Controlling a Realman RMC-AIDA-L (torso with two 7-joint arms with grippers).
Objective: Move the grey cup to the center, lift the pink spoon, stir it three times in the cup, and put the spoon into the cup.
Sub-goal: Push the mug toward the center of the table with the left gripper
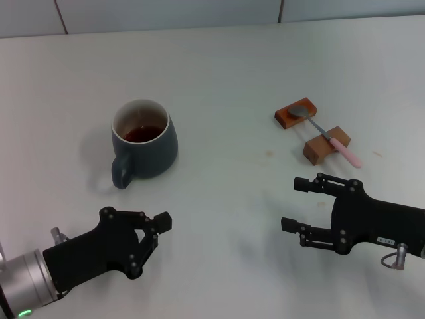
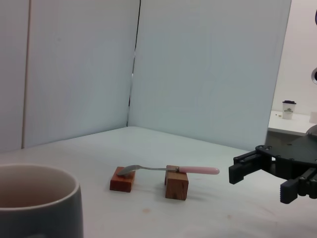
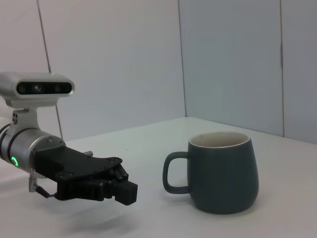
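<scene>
Both grippers sit at the bottom of the head view: left gripper [image 1: 158, 226] lower left, fingers closed together, empty; right gripper [image 1: 297, 205] lower right, jaws wide, empty. Grey cup [image 1: 143, 139] stands left of centre, holding dark liquid. Pink spoon [image 1: 327, 135] bridges two wooden blocks [image 1: 297, 113] upper right. No legible writing anywhere.

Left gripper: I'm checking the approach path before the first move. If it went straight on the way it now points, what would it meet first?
The left gripper points up and rightward, passing right of the squat blue-grey ceramic mug. Its way looks free across the white table, though depth is uncertain.
</scene>
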